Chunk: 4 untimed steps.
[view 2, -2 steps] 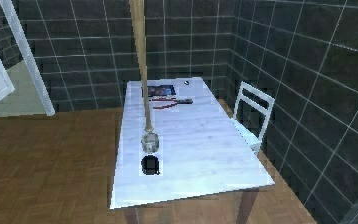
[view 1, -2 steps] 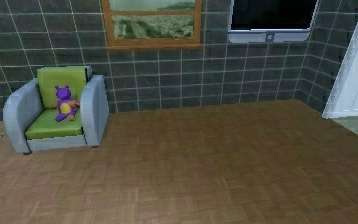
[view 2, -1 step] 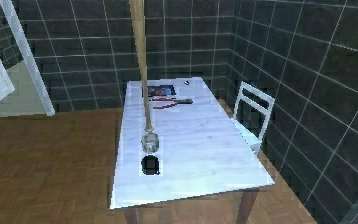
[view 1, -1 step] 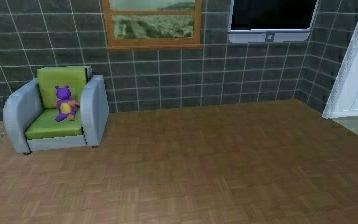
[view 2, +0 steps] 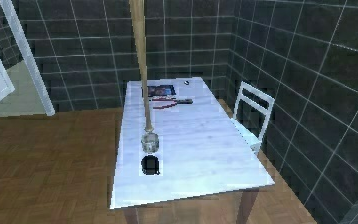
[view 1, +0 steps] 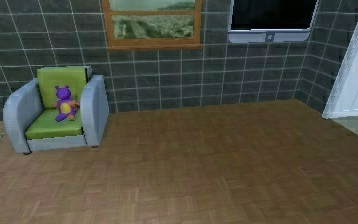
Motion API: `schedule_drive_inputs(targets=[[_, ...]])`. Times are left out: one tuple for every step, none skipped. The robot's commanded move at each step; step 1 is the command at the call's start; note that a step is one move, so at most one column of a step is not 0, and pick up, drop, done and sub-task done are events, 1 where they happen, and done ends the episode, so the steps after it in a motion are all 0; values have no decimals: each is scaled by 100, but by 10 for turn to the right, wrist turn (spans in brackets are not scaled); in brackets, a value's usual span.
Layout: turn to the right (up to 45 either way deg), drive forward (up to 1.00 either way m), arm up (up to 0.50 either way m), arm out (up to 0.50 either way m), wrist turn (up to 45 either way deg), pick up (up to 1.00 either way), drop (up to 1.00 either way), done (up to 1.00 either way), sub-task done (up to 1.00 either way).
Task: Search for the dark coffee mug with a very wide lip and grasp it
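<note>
In the arm side view a small dark squat thing [view 2: 150, 165] sits on the white tabletop [view 2: 202, 140] near its front left corner. It is too small to tell whether it is a mug. Just behind it stands a pale glass-like object [view 2: 148, 144], with a slim tan pole [view 2: 139, 60] rising above it.
A red item [view 2: 165, 98] lies in front of a dark flat item at the table's far end, and a white chair [view 2: 253, 108] stands beside the table. In the forward view a grey armchair [view 1: 55, 112] with green cushions holds a purple toy [view 1: 64, 101]. A framed window [view 1: 153, 22] and a TV [view 1: 273, 18] are on the tiled wall, and wooden floor lies ahead.
</note>
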Motion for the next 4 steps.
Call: schedule_drive_inputs(targets=[[0,0,0,40,0,0,0,0,0],[0,0,0,0,450,0,0,0,0],[0,0,0,0,450,0,0,0,0],[0,0,0,0,450,0,0,0,0]])
